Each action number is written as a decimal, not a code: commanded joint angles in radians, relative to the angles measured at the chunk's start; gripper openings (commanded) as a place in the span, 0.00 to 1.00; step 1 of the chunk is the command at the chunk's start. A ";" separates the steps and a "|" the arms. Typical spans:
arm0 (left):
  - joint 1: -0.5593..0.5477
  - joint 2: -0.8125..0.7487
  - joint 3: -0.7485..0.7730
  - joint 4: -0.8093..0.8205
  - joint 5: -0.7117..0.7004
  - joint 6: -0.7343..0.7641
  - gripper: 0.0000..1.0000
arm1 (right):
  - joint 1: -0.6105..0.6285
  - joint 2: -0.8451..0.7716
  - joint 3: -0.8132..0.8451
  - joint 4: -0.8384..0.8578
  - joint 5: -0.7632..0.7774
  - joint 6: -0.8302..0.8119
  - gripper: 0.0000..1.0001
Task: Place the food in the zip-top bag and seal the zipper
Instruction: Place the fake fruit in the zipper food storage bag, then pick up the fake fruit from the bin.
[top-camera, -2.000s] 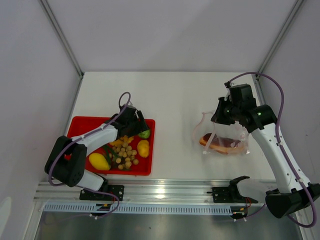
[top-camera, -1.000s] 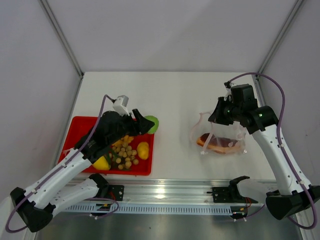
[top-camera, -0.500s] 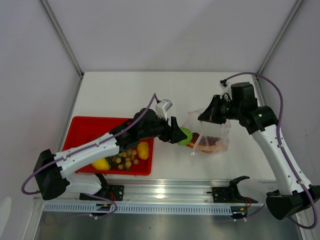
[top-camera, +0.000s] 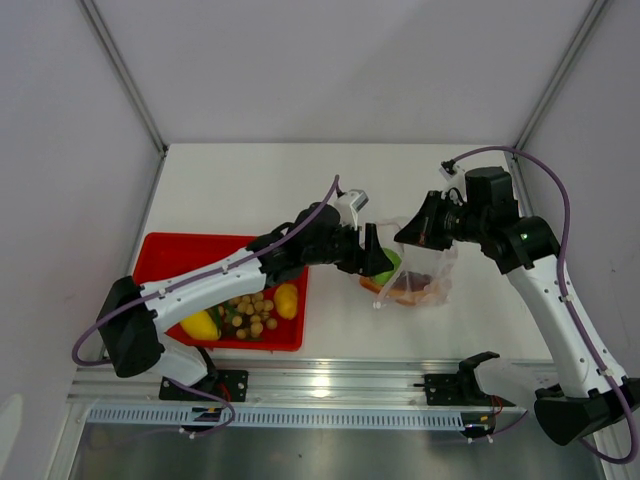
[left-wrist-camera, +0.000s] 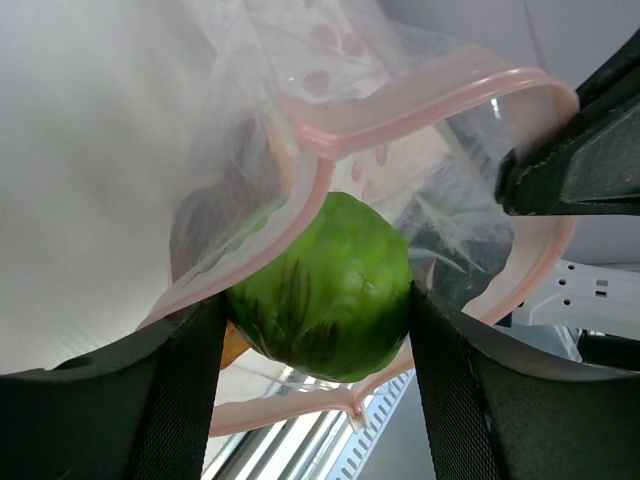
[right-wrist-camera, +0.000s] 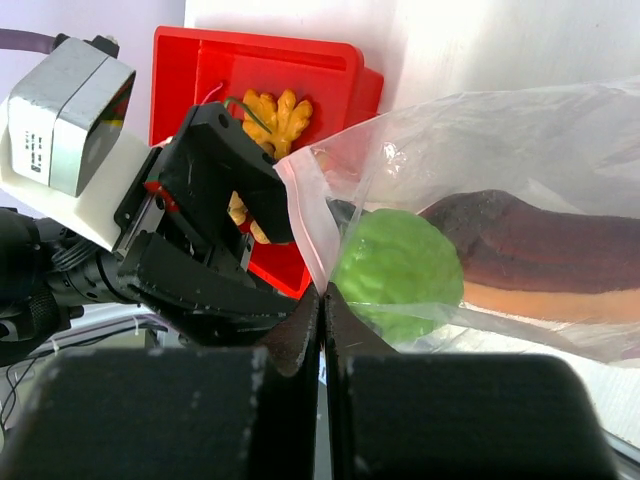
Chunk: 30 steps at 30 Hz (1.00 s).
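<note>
Moved since a second ago: our left gripper (top-camera: 380, 262) swings off the red rectangular plastic tray (top-camera: 160, 250) over to the clear crinkly zip-top bag (top-camera: 432, 268).
Vegetable: the round green toy vegetable (left-wrist-camera: 322, 285) is clamped between our left fingers, at the mouth, partly past the thin pink-red zipper strip (left-wrist-camera: 400, 105).
Right gripper (right-wrist-camera: 322, 310): pinched on the bag's lip, holding it open.
Risk: we reckon the vegetable could snag the floppy lip and roll out, or tug the bag free.
Left arm pose: stretched long and low across the white table (top-camera: 300, 180).

From above, the left tool (top-camera: 379, 263) hides most of the green vegetable (top-camera: 394, 259); the bagged wedge (top-camera: 406, 289) seems blurred.
</note>
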 joint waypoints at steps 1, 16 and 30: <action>-0.008 -0.022 0.010 0.001 -0.028 -0.021 0.76 | 0.003 -0.028 0.017 0.032 -0.014 0.004 0.00; -0.008 -0.246 -0.165 0.073 -0.086 0.090 0.97 | -0.004 -0.031 0.022 0.004 0.035 -0.018 0.00; 0.134 -0.613 -0.257 -0.369 -0.464 0.019 0.95 | -0.001 -0.016 -0.018 0.007 0.084 -0.056 0.00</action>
